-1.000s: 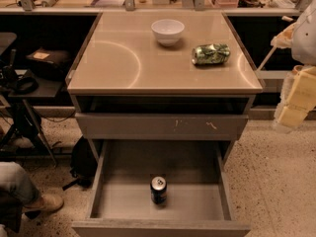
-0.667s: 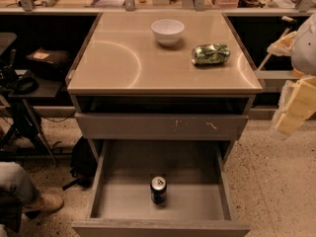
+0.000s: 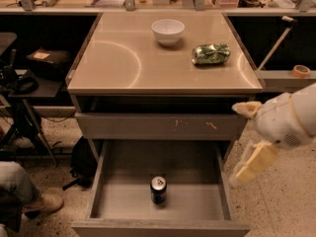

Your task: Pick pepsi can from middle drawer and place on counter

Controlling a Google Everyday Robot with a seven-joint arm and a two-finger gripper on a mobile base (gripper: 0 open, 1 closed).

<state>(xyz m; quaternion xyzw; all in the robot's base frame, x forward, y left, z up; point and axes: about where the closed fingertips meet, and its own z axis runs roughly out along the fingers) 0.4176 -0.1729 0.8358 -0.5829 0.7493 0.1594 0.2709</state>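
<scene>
The pepsi can (image 3: 158, 189) is dark navy with a silver lid. It stands upright on the floor of the open middle drawer (image 3: 118, 201), near the front centre. The beige counter (image 3: 123, 58) caps the grey cabinet. My gripper (image 3: 245, 138) hangs to the right of the cabinet, beside the drawer's right wall and above floor level. Its two pale fingers (image 3: 251, 163) are spread apart and hold nothing. It is well apart from the can.
A white bowl (image 3: 168, 31) and a crumpled green can (image 3: 211, 54) sit on the counter. A shut drawer face with pale scratch marks (image 3: 158, 126) lies above the open drawer. A person's leg and shoe (image 3: 29, 201) are at the lower left, and a black bag (image 3: 81, 159) lies by the cabinet.
My gripper has moved left and down from the right edge, closer to the open drawer's right side. The can and the drawer have not moved.
</scene>
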